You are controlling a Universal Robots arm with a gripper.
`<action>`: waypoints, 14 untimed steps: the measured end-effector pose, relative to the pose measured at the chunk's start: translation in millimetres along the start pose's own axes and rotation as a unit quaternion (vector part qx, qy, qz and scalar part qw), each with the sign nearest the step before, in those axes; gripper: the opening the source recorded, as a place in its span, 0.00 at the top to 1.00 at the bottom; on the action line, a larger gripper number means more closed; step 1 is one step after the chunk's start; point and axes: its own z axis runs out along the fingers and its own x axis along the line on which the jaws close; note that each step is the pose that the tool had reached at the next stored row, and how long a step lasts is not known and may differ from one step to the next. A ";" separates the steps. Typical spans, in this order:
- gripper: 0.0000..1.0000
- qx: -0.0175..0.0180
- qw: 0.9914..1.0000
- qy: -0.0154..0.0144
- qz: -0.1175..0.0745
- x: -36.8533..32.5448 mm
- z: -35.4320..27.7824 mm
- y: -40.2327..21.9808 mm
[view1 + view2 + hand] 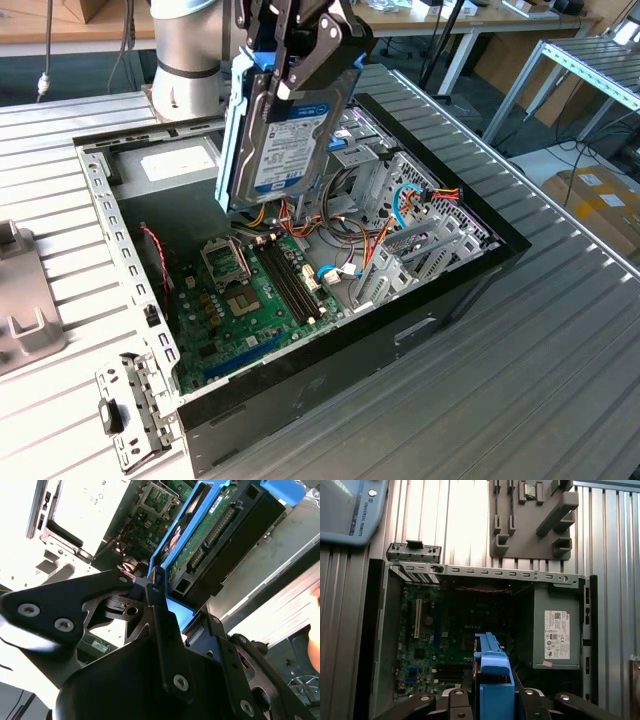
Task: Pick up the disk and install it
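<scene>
On the ribbed metal table (560,380), from the exterior view's left, a grey plastic fixture (25,300) lies beside the open computer case (330,370). A grey power supply (170,165) sits in the case's far corner, with the green motherboard (250,300) exposed on its floor. Over the middle of the case, the gripper (295,70) clamps the top edge of the disk (280,140) (dark body, blue carrier), which hangs on edge above the motherboard. Toward the exterior view's right, a metal drive cage (420,215) stands among coloured cables.

Ribbed metal table (560,350) carries open computer case (400,345), grey fixture plate (22,300) beside it, arm base (185,70).
</scene>
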 end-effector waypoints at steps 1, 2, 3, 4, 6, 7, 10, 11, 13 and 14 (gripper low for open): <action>0.63 0.000 1.000 0.000 0.000 0.7 0.0 -0.7; 0.63 0.000 1.000 0.000 0.000 1.2 0.0 -1.3; 0.63 0.000 1.000 0.000 0.000 1.9 0.0 -2.1; 0.63 0.000 1.000 0.000 0.000 2.5 -0.1 -2.8; 0.63 -0.001 1.000 0.000 0.000 4.3 -0.1 -4.7; 0.63 -0.001 1.000 0.000 0.000 4.9 -0.1 -5.3; 0.63 -0.001 1.000 0.000 0.000 7.0 -0.2 -7.6; 0.63 -0.001 1.000 0.000 0.000 7.7 -0.2 -8.3; 0.63 -0.002 1.000 0.000 0.000 9.2 -0.2 -10.0; 0.63 -0.002 1.000 0.000 0.000 9.9 -0.2 -10.7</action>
